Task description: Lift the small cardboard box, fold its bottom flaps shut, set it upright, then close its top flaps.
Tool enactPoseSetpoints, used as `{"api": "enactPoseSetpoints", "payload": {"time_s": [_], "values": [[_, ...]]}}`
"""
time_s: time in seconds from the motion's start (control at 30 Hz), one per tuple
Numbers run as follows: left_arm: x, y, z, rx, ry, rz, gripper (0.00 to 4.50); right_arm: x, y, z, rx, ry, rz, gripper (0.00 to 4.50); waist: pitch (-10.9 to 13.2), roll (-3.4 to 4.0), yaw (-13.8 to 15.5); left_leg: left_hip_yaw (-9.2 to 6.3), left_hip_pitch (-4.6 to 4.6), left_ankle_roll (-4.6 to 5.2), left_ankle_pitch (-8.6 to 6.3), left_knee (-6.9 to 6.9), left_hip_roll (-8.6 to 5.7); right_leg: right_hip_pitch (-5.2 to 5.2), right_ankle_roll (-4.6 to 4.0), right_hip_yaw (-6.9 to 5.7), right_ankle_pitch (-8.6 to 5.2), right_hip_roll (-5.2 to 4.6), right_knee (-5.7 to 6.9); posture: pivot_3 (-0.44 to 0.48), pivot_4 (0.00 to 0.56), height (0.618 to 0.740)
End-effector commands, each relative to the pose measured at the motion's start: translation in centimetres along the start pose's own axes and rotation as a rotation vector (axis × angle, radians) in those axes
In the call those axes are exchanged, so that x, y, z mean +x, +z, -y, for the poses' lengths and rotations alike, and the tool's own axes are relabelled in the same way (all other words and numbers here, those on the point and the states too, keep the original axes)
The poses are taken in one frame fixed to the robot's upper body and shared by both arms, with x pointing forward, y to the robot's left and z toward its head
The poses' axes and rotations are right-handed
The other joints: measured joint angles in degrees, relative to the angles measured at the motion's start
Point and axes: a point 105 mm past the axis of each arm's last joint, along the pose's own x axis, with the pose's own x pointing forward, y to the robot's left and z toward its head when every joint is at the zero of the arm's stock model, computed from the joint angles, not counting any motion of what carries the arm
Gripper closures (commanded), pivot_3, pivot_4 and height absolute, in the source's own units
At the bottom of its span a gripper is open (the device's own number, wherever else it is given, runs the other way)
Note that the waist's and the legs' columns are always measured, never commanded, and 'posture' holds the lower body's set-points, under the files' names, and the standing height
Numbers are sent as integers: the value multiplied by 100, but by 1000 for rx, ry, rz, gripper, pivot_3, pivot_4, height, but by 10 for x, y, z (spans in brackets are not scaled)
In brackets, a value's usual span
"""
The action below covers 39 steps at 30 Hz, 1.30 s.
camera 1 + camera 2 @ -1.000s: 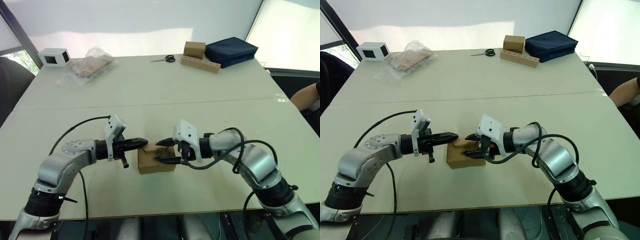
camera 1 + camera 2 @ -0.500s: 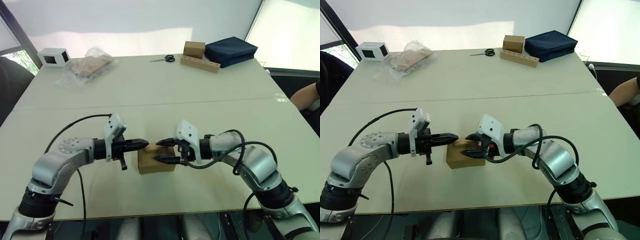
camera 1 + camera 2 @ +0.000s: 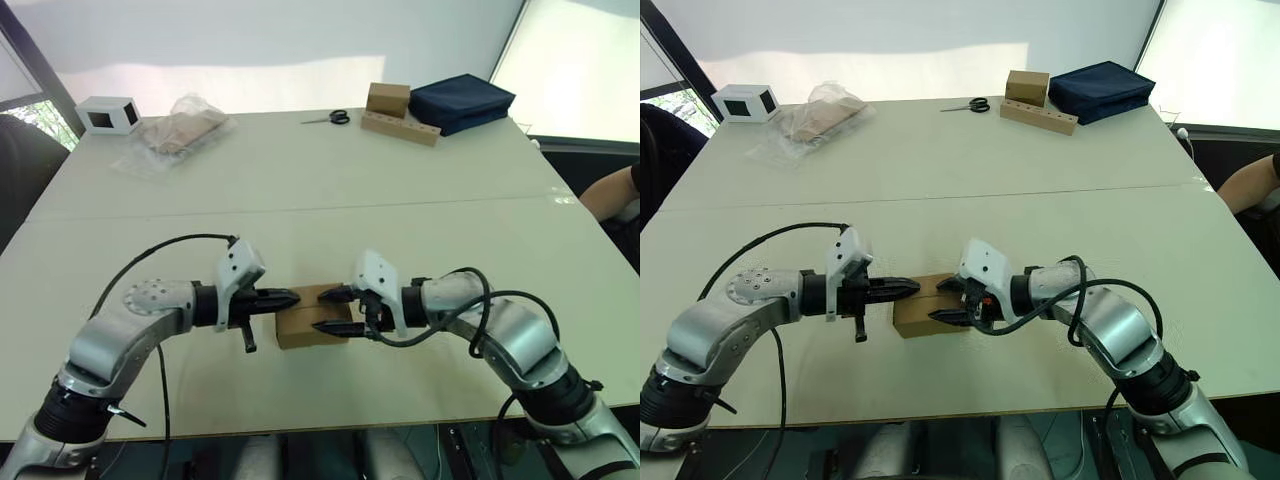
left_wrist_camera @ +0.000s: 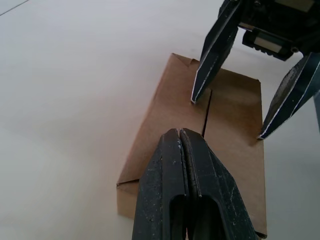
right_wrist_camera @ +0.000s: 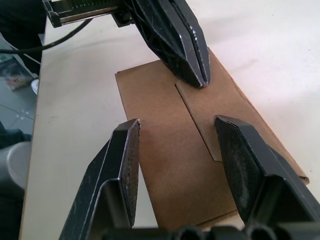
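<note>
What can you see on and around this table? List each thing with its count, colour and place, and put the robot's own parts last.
small cardboard box: one, brown, near edge, between the grippers
table: one, pale
white box: one, far left corner
plastic bag: one, clear, beside the white box
scissors: one, far middle
tan box: one, on wooden strip
bag: one, navy, far right
person's arm: one, right edge
left gripper: shut, over the box top
right gripper: open, over the box
</note>
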Motion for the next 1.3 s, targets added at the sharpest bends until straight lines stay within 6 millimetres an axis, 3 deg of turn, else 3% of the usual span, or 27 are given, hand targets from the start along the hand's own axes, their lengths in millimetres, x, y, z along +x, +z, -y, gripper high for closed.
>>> {"api": "enactPoseSetpoints", "payload": {"time_s": [0.03,0.5,0.57,0.67,0.77,0.87,1.0,1.1,1.2,1.3], "values": [[3,-8,7,27,-25,-41,4500,3,-2,-4,-23,8,-31,2111,-1,1,0,0,0,0,0,0,0,0,0,0,0,0,0,0,150,740],[1,-11,5,33,-7,-51,4500,2,-4,-1,-27,5,-43,2111,-2,1,2,0,6,1,-1,0,0,6,0,0,0,1,0,0,150,740],[-1,-7,3,13,1,-20,4500,-1,8,1,-59,-6,37,2111,-2,1,4,0,6,1,-1,0,0,6,0,0,0,0,0,0,150,740],[-16,24,-9,-36,72,146,4500,-21,36,4,-42,-8,175,2111,2,-1,10,0,3,1,-1,1,0,4,0,0,0,-1,1,0,150,740],[-35,44,-13,73,156,247,4500,-40,51,0,-7,20,255,2111,4,-3,7,-3,-2,1,-1,1,1,1,0,-1,0,0,1,0,150,740],[-50,42,-16,-4,169,199,4500,-59,57,5,32,-11,301,2111,4,-3,6,-3,-2,3,-2,0,2,-1,0,-1,0,0,0,0,150,740],[-70,41,-16,-59,216,194,4500,-73,50,11,62,-80,282,2111,4,-2,2,-1,0,4,-2,0,2,1,0,-1,0,-1,1,0,150,740],[-80,32,-7,-85,242,153,4500,-81,31,7,117,-109,230,2111,4,-3,15,-1,-2,7,-4,-1,1,1,0,-1,0,-2,-2,0,150,740],[-86,2,7,-118,264,36,4500,-87,-1,-6,221,-119,153,2111,4,-3,15,4,-2,7,-4,-1,0,2,0,1,0,-6,-5,0,150,740],[-92,-20,16,-193,283,3,4500,-90,-15,-14,275,-124,123,2111,4,-3,14,8,2,7,-4,-3,0,5,0,4,0,-5,-6,0,150,740]]}}
